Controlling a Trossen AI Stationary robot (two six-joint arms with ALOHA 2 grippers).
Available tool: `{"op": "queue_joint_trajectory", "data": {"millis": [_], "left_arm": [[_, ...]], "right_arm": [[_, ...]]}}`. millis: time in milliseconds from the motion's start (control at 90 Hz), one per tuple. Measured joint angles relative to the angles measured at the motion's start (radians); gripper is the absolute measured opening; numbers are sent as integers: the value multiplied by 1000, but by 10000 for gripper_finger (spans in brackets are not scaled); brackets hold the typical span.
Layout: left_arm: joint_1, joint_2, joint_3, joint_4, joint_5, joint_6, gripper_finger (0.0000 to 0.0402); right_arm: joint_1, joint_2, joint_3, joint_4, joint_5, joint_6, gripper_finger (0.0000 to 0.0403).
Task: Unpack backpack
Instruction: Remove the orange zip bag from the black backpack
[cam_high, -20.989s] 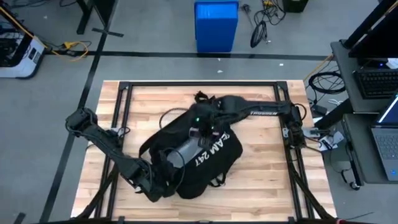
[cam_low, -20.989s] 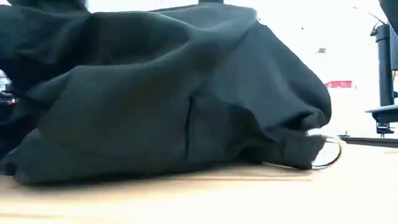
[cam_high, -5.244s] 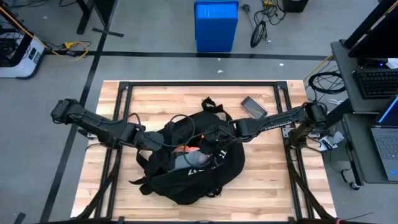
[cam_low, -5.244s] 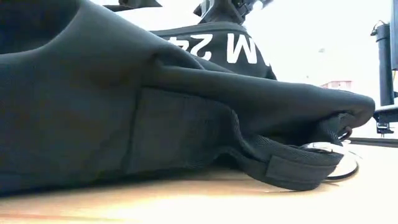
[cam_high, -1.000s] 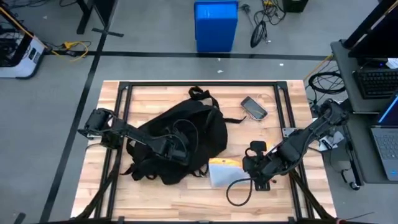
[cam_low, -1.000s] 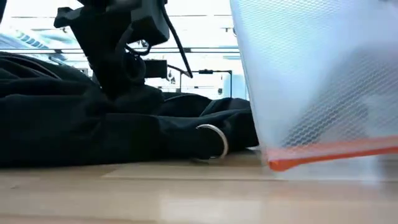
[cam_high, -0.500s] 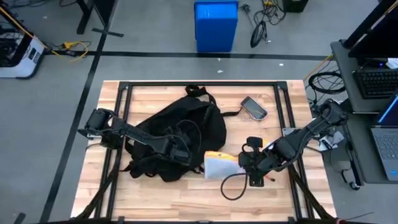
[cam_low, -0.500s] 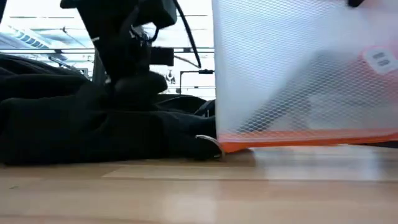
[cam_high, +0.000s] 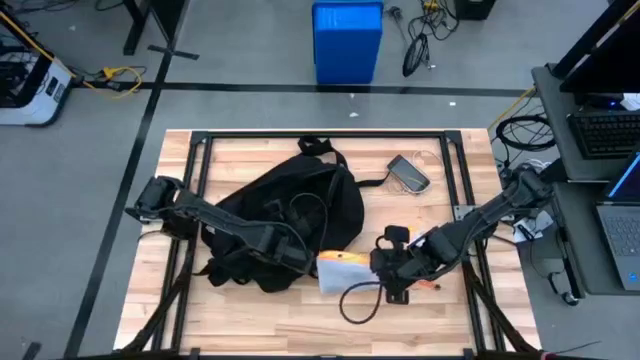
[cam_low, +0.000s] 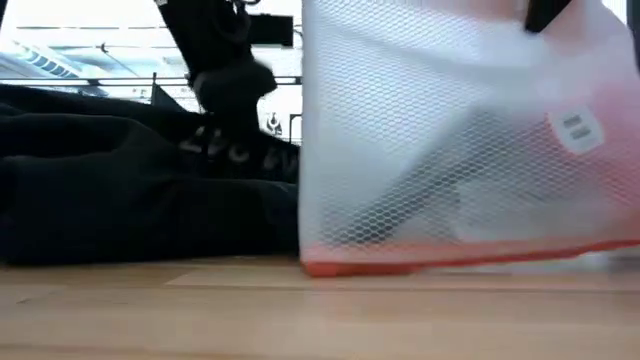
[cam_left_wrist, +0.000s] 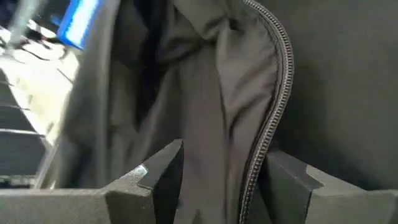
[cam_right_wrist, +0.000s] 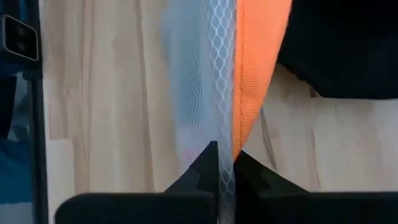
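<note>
The black backpack (cam_high: 290, 210) lies flat on the wooden table, left of centre. My left gripper (cam_high: 292, 256) is open at the backpack's near right part, its fingers on either side of a fold of dark fabric and a zipper (cam_left_wrist: 267, 130). My right gripper (cam_high: 383, 264) is shut on a white mesh pouch with orange trim (cam_high: 340, 270), just right of the backpack. In the low view the pouch (cam_low: 460, 140) fills the right half, with the backpack (cam_low: 120, 200) behind it. My left gripper stands over the backpack's fabric beside the zipper; I cannot tell whether its fingers touch it. My right gripper pinches the pouch's edge (cam_right_wrist: 225, 146) between its two fingers, where white mesh meets orange trim. It comes from the table's right side, its fingers pointing down. The pouch stands on edge, its orange lower border (cam_low: 450, 262) down at the table top.
A phone-like device (cam_high: 408, 172) lies at the far right of the table. My right arm's own black cable hangs in a loop (cam_high: 358, 300) from the gripper. A blue bin (cam_high: 347, 40) stands on the floor beyond the far edge.
My right gripper has gone toward the table's left edge with the pouch, which now stands close against the backpack's right side. The cable loop has trailed along with it. The backpack has stayed in place.
</note>
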Motion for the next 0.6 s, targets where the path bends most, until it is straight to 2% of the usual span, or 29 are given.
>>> {"op": "queue_joint_trajectory", "data": {"millis": [111,311,489,600], "left_arm": [[-32,0,45,-11,-24,9,176],[-99,-1,116,-13,-47,34,176],[-158,-1,154,-30,-104,52,176],[-183,-1,159,-25,-116,18,176]], "right_arm": [[-4,52,0,15,5,-37,0],[-50,123,0,13,-3,-213,0],[-82,112,0,53,28,-303,0],[-110,83,0,102,83,-436,0]]}}
